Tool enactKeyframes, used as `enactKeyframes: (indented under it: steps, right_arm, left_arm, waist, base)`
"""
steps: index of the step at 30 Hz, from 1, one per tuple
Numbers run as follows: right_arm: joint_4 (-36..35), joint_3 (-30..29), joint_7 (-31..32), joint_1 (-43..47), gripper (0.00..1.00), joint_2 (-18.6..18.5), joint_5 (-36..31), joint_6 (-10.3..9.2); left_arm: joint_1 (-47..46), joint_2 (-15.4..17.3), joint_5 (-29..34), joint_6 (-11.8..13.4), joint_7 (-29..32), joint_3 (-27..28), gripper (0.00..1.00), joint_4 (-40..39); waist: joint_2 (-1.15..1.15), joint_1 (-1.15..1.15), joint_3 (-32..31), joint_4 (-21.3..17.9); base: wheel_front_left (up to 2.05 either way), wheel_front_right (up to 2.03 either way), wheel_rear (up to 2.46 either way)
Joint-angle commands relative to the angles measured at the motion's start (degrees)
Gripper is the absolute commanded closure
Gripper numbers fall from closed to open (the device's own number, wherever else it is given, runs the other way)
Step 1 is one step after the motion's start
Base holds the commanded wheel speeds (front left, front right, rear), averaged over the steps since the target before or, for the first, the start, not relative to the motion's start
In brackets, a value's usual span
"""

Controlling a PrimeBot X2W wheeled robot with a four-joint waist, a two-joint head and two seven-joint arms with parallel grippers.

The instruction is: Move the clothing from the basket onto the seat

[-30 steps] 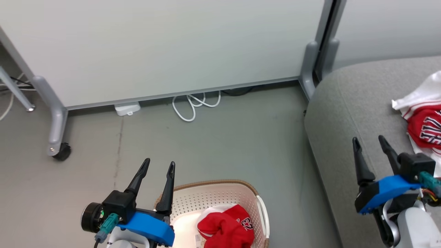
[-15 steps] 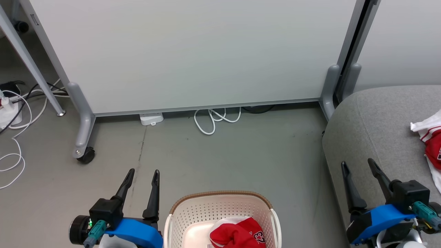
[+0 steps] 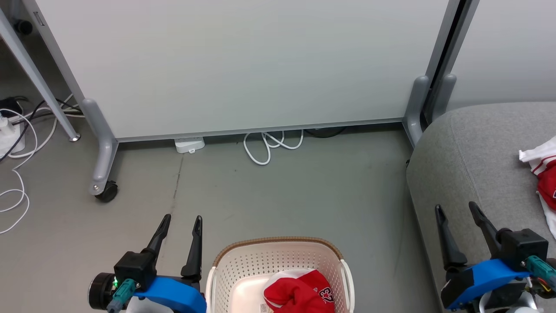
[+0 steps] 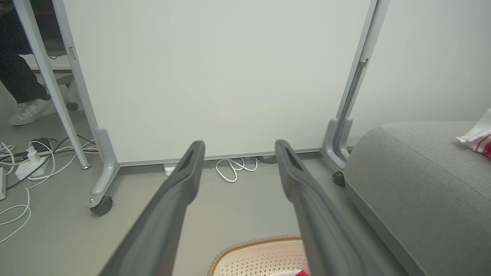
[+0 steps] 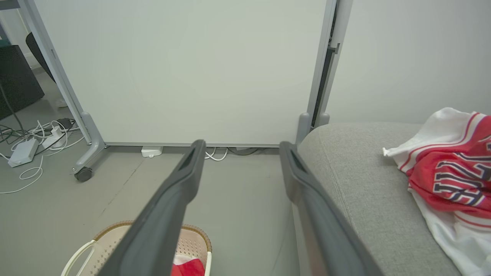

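The cream basket [image 3: 234, 257] with a brown rim stands on the floor at the bottom middle of the head view, holding a crumpled red jersey [image 3: 299, 292] marked 23. My left gripper [image 3: 181, 218] hangs open just left of the basket, empty. My right gripper [image 3: 457, 208] is open and empty over the front edge of the grey sofa [image 3: 478, 161]. A red and white garment [image 5: 452, 180] lies on the sofa seat, to the right of the right gripper. The basket's rim [image 4: 253, 245] shows below the left fingers, and the basket [image 5: 115, 237] also shows at the right wrist view's bottom.
A white partition on castor legs [image 3: 102, 169] stands behind the floor area. White cables [image 3: 269, 145] and a power adapter [image 3: 190, 144] lie at its base, with more cables [image 3: 13, 174] at far left. A person's shoe [image 4: 30, 111] is behind the partition.
The head camera has turned left and then shifted a little, so the sofa and its garment moved toward the right edge. Both grippers stay open and empty.
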Motion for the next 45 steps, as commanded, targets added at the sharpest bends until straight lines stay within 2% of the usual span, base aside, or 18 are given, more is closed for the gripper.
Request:
enactKeyframes:
  steps: [1,7,13,24,32,39,45]
  right_arm:
    - [0.1,0.1,-0.2,0.3,0.0,0.2,0.4,0.01]
    - [0.5,0.8,-0.5,-0.5,0.0,0.2,0.9,0.01]
    - [0.1,2.4,-0.7,-2.9,0.0,0.1,0.6,0.01]
    - [-1.2,6.5,-1.3,-10.5,0.0,0.0,-0.9,0.01]
    - [-1.5,9.1,-2.6,-16.0,0.0,0.0,-0.3,0.01]
    - [-1.3,11.0,-4.6,-20.1,0.0,0.1,0.5,0.01]
    - [-0.9,11.5,-6.6,-21.7,0.0,0.1,2.1,0.01]
  left_arm:
    - [-0.4,0.4,-0.4,-0.1,-0.2,-0.2,0.0,0.2]
    - [-0.7,0.8,-0.2,-0.1,-0.2,-0.5,0.0,0.5]
    - [-2.6,0.7,0.2,-0.1,-0.2,-1.1,0.0,0.8]
    - [-9.3,0.9,0.1,-0.1,-0.1,-3.5,0.0,3.7]
    - [-14.1,2.9,0.0,-0.1,-0.2,-4.8,0.0,6.8]
    - [-18.3,5.0,-0.1,-0.1,-0.2,-9.5,0.0,12.1]
    - [-21.9,6.6,-2.9,-0.1,-0.2,-17.4,0.0,19.9]
  waist:
    - [0.0,0.0,0.1,-0.2]
    - [0.0,0.0,1.0,-1.1]
    - [0.0,0.0,4.9,-3.2]
    - [0.0,0.0,16.5,-8.4]
    - [0.0,0.0,26.0,-13.6]
    - [0.0,0.0,33.5,-16.4]
    - [0.0,0.0,38.0,-18.6]
  base:
    - [0.0,0.0,0.0]
    - [0.0,0.0,0.0]
    - [0.0,0.0,0.0]
    - [0.0,0.0,0.0]
    - [0.0,0.0,0.0]
    - [0.0,0.0,0.0]
    - [0.0,0.0,0.0]
